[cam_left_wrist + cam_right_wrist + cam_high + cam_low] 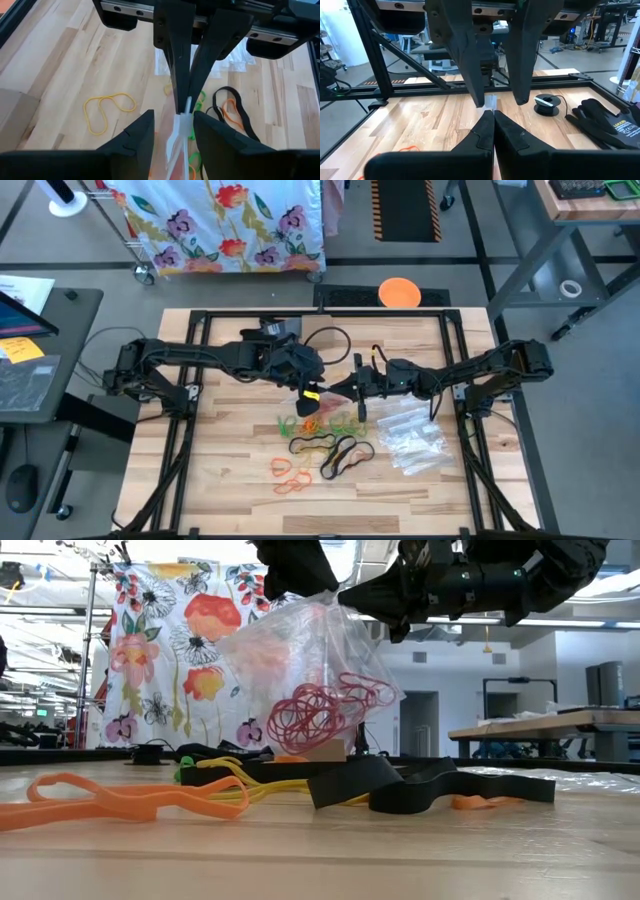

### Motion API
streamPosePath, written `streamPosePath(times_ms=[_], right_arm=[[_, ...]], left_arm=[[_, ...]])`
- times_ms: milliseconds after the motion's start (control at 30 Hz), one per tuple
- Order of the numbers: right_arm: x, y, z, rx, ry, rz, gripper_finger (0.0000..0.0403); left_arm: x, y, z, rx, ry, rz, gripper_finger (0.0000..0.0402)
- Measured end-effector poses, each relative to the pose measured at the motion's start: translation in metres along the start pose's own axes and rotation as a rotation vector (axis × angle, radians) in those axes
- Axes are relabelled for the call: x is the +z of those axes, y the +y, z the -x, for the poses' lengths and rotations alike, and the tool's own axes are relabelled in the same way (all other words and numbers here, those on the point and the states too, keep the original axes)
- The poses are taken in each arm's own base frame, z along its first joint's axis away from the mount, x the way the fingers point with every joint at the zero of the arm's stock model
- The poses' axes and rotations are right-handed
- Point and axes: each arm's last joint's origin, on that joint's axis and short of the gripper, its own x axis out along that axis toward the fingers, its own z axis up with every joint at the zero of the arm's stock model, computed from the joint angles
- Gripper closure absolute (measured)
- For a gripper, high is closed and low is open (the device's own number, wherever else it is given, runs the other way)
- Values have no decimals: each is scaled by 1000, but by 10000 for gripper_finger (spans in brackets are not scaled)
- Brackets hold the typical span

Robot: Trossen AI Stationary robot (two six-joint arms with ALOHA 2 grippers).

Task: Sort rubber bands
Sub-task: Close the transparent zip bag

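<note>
A clear plastic bag [300, 670] with red rubber bands [315, 715] inside hangs over the middle of the table. My right gripper [493, 114] is shut on the bag's top. My left gripper [173, 125] is open, its fingers standing on either side of the bag's upper edge [182, 127], slanting down from the table's left. Loose rubber bands [320, 445] in orange, black, yellow and green lie flat on the wood just nearer than both grippers. Among them are an orange one [120, 800], a black one [400, 785] and a yellow one [105, 110]. My right gripper pinches the bag's top edge [490, 103] between its two shut fingers, coming level from the table's right side. The bag hangs below the fingers with the red bands gathered low in it; loose bands hide its bottom in the low view. My left gripper: the bag's edge stands between its open fingers, and I cannot tell whether a finger touches it.
A heap of clear zip bags [410, 442] lies right of the loose bands. A black glove [607, 122] and a small spool [547, 102] lie near the far edge. Black frame rails [190, 430] run along the table's left and right sides.
</note>
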Motion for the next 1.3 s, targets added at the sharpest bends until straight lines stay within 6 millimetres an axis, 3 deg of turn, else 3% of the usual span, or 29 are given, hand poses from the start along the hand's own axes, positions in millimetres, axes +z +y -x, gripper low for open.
streamPosePath(times_ms=[200, 500, 967, 1300], right_arm=[[0, 0, 0, 0, 0, 0, 403], [0, 0, 0, 0, 3, -1, 403], [0, 0, 0, 0, 2, 0, 403], [1, 0, 0, 2, -5, 0, 403]], left_arm=[[-1, 0, 0, 4, 7, -1, 294], [-1, 0, 0, -17, 12, -37, 391], [-1, -1, 0, -24, 14, -65, 396], [1, -1, 0, -12, -9, -126, 339]])
